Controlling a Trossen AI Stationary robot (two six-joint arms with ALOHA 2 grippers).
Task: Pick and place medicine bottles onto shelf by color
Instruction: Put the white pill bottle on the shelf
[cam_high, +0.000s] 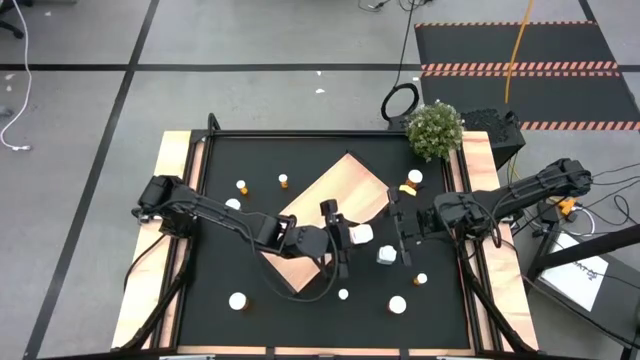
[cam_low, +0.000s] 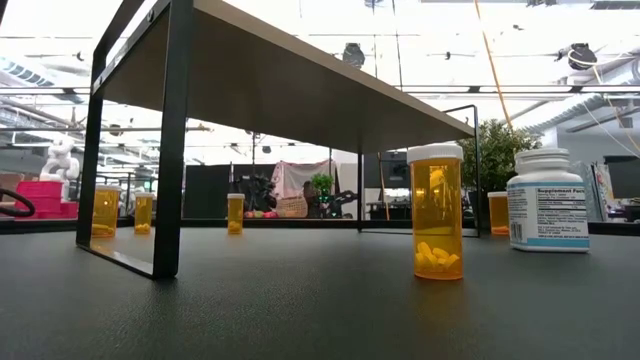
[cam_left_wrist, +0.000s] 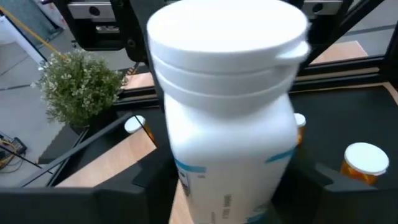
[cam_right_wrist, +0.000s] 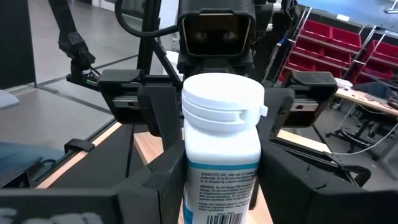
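Observation:
A white medicine bottle (cam_high: 361, 235) with a blue-edged label stands upright between my two grippers, over the right edge of the shelf (cam_high: 320, 200). The shelf is a pale wood board on a thin black frame (cam_low: 165, 140). My left gripper (cam_high: 348, 238) reaches in from the table's left and is shut on this bottle (cam_left_wrist: 227, 124). My right gripper (cam_high: 392, 235) faces it from the right and is open. Its fingers (cam_right_wrist: 163, 180) stand on either side of the bottle's lower body (cam_right_wrist: 221, 186). A second white bottle (cam_high: 386, 255) stands on the mat just nearer. My left gripper pinches the white bottle's body below the cap (cam_right_wrist: 186, 124) between its two fingers (cam_right_wrist: 160, 117), coming level from the table's left. The bottle stays upright; its base is hidden. My right gripper's fingers flank the lower body; I cannot tell whether they touch it.
Orange bottles with white caps stand scattered on the black mat (cam_high: 283, 181) (cam_high: 241, 186) (cam_high: 421, 279), and one is close to the low camera (cam_low: 437, 210). White caps show near the front edge (cam_high: 238, 300) (cam_high: 398, 304). A potted plant (cam_high: 435, 128) sits at the far right corner.

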